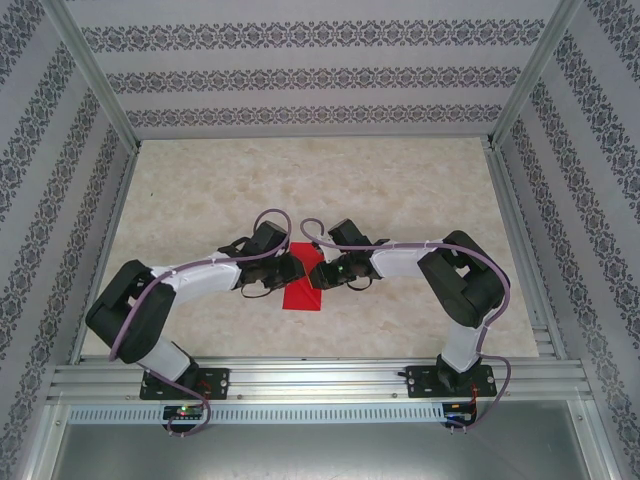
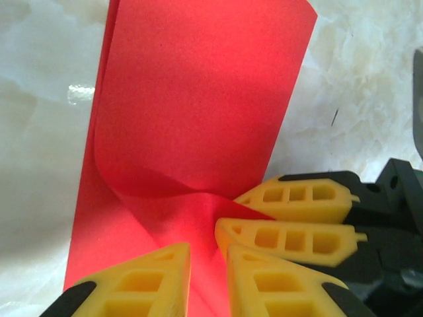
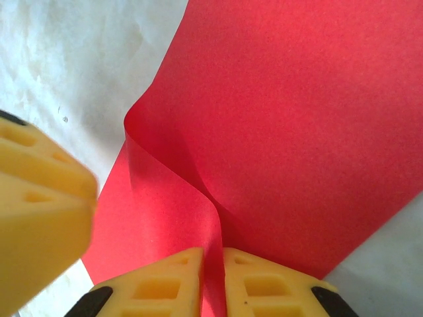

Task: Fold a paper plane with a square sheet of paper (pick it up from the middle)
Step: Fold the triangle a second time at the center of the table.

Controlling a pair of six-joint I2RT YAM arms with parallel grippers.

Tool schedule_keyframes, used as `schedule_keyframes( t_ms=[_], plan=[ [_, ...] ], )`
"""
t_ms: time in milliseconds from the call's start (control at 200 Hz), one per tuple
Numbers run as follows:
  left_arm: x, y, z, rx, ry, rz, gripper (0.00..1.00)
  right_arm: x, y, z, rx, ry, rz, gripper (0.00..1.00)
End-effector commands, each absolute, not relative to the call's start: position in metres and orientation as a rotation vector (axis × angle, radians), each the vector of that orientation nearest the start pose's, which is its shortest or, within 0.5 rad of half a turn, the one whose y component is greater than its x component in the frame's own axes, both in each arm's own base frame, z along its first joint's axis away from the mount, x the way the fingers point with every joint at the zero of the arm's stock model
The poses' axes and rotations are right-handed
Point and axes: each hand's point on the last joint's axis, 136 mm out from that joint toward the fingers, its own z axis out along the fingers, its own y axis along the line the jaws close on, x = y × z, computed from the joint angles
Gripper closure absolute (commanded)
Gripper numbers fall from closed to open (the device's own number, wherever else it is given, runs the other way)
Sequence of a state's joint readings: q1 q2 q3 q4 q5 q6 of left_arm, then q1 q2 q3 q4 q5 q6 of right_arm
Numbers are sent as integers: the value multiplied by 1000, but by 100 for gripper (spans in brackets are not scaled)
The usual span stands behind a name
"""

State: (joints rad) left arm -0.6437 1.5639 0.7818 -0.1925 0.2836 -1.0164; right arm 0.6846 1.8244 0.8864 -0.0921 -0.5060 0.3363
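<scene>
1. The square sheet of paper [image 1: 303, 290] is thin, plain and bright red, the same colour on both faces that show.
2. It lies about mid-width on the table [image 1: 400, 180], a little nearer the table's front edge than its back.
3. It is not flat. A soft ridge is buckled up through its middle, curved rather than sharply creased, and part of the sheet lifts off the table in a smooth bend.
4. The ridge is between the fingers of the right gripper [image 3: 213, 284].
5. Its outer parts rest on the table, edges straight and clean.
</scene>
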Motion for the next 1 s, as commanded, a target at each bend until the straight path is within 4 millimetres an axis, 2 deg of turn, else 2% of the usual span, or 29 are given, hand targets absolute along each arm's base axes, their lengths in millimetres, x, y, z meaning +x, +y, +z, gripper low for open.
schedule_keyframes(
  t_ms=[0, 170, 460, 689, 779, 859, 994],
  plan=[
    [283, -276, 60, -439, 2702, -1022, 78, 252, 306, -4, -681, 2713, 938, 84],
    [284, -277, 51, -466, 2694, -1040, 78, 252, 306, -4, -684, 2717, 937, 85],
    [279, -268, 26, -492, 2738, -959, 78, 252, 304, -6, -683, 2722, 930, 85],
    [279, -265, 22, -502, 2731, -942, 79, 253, 302, -7, -674, 2726, 924, 85],
    [280, -262, 23, -512, 2719, -930, 81, 252, 302, -9, -673, 2729, 924, 85],
    [280, -259, 25, -523, 2709, -918, 89, 252, 302, -9, -670, 2729, 928, 85],
    [280, -258, 27, -525, 2700, -917, 94, 253, 302, -9, -666, 2730, 925, 85]
  ],
)
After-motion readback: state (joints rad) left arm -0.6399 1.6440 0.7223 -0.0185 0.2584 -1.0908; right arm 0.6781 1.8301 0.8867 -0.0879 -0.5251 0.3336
